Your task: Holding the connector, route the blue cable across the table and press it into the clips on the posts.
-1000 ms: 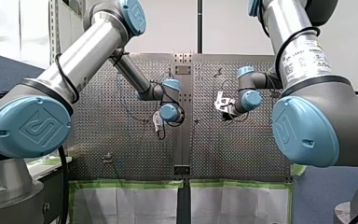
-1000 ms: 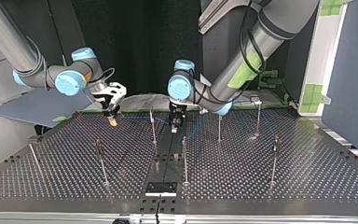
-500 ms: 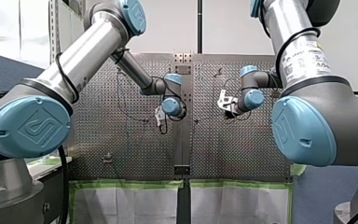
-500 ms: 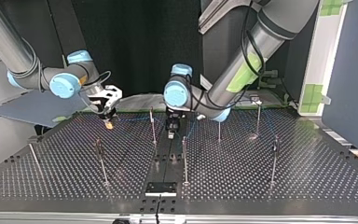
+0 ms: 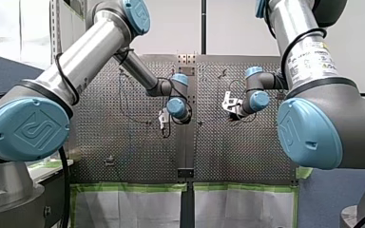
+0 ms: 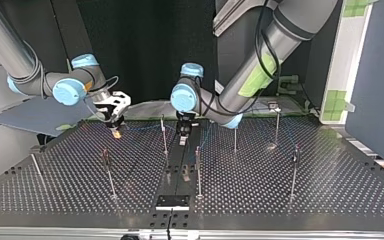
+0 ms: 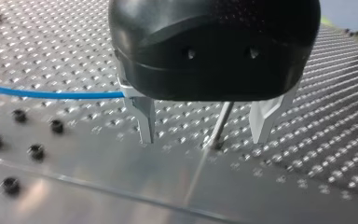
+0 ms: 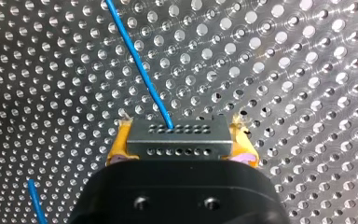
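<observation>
In the right wrist view my right gripper [image 8: 177,154] has its yellow pads shut on the grey connector [image 8: 177,136]. The blue cable [image 8: 142,70] runs from the connector's face out over the perforated table. My left gripper [image 7: 205,137] is open, its metal fingers [image 7: 145,122] bare, with a thin post [image 7: 220,125] standing beyond the gap. The blue cable [image 7: 51,94] passes beside one finger, outside the jaws. In the top view my right gripper [image 6: 115,128] hangs low at the back left, and my left gripper [image 6: 182,138] is near the middle, between two posts.
Several thin posts rise from the table [image 6: 280,190], among them one [image 6: 164,134] beside my left gripper, one [image 6: 198,170] nearer the camera and one [image 6: 235,137] to its right. A black plate [image 6: 172,201] lies at the near edge.
My left gripper has opened and shifted slightly toward the top view's left. My right gripper moved a little left and lower with the connector, then held still.
</observation>
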Motion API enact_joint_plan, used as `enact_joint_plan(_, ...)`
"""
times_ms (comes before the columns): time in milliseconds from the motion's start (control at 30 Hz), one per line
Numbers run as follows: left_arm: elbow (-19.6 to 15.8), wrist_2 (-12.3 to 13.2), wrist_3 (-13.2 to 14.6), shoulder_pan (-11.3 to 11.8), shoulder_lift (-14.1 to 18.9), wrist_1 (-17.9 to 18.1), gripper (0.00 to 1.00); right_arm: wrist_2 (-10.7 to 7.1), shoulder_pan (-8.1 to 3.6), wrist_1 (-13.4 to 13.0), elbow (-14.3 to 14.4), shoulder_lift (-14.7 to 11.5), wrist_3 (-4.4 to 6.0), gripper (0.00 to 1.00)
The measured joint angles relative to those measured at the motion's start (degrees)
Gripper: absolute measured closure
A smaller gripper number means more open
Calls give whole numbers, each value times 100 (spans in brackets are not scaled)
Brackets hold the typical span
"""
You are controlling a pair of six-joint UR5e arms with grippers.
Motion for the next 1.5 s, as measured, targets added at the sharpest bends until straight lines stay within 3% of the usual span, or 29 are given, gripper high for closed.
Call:
enact_joint_plan(233,-35,-217,277,-183,45,-339,0,-2,-22,47,0,-3,2,100)
enact_joint_plan(667,-472,-364,411,-588,625,-964,0,-8,-95,363,0,-12,-41,100)
enact_joint_plan(900,-490,-587,325,-907,798,-874,0,-8,-144,425,0,-85,-63,100)
enact_joint_plan(1200,-340,-985,55,-1370,646,-472,0,-12,-245,453,5,-452,14,100)
enact_joint_plan(1500,93,-1281,-74,-1740,208,-735,0,-15,-359,597,99,-556,-25,100)
